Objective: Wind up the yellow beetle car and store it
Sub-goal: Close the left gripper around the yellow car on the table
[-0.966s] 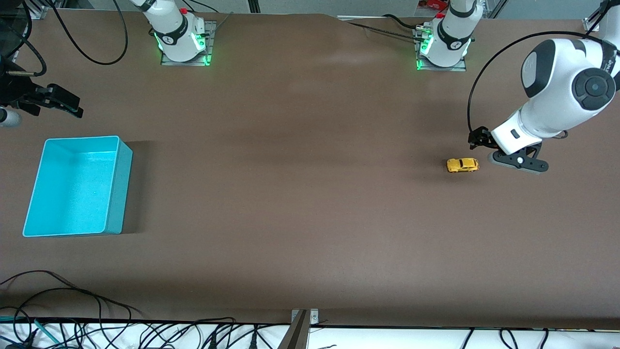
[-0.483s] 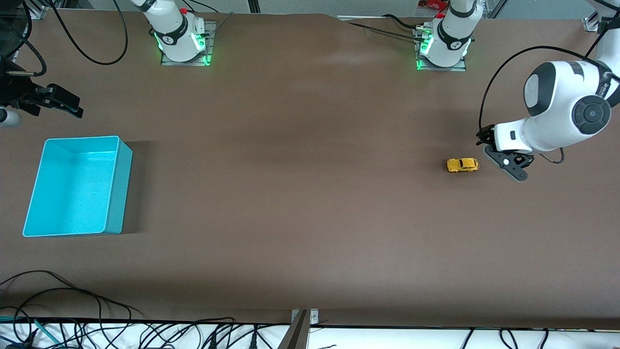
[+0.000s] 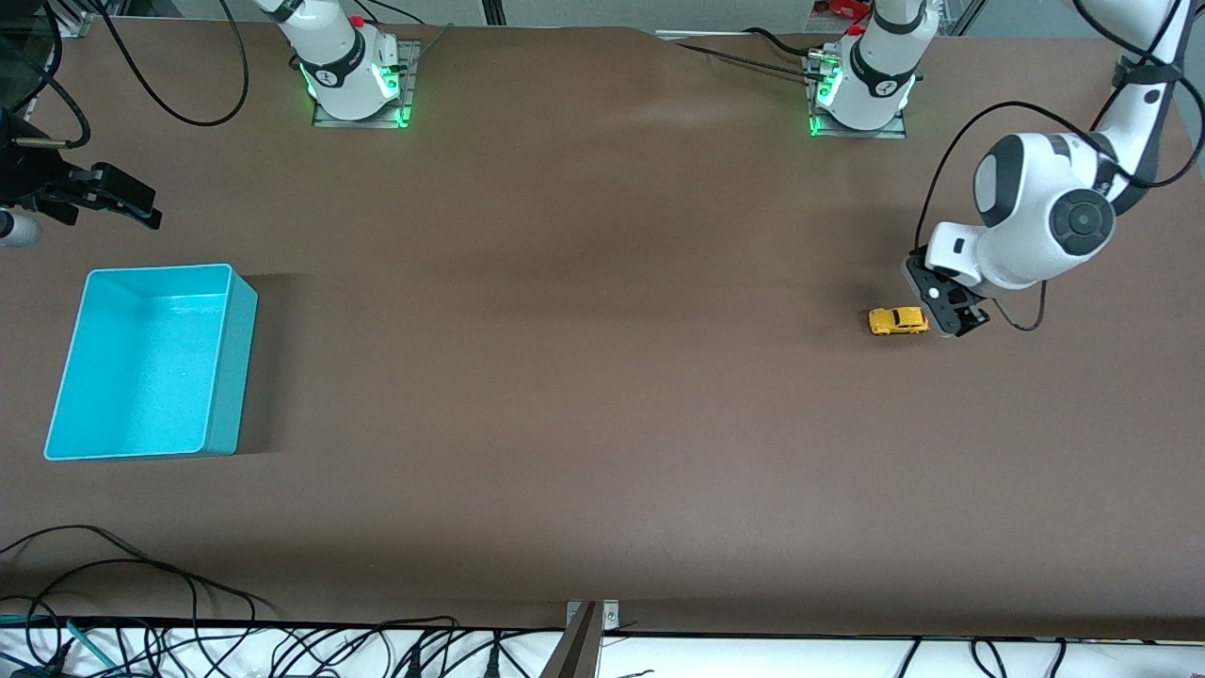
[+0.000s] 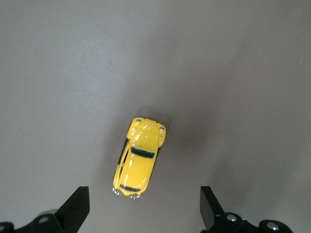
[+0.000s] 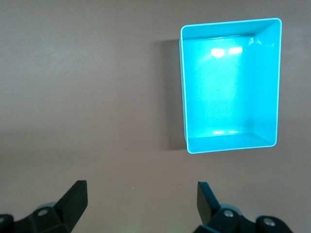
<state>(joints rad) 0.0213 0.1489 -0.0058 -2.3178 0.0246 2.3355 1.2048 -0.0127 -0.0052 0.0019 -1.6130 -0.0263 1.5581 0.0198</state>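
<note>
Left wrist view: the car (image 4: 138, 158) was seen between the spread fingers of the left gripper (image 4: 145, 213), its length toward twelve o'clock; the right gripper (image 5: 141, 208) waited, spread wide.

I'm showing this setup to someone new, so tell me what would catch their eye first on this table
First the yellow beetle car, a tiny bright spot on the brown table toward the left arm's end, with the left tool open right beside it. Next the turquoise bin, big and empty, toward the right arm's end. The right tool waits open above the table beside that bin.
</note>
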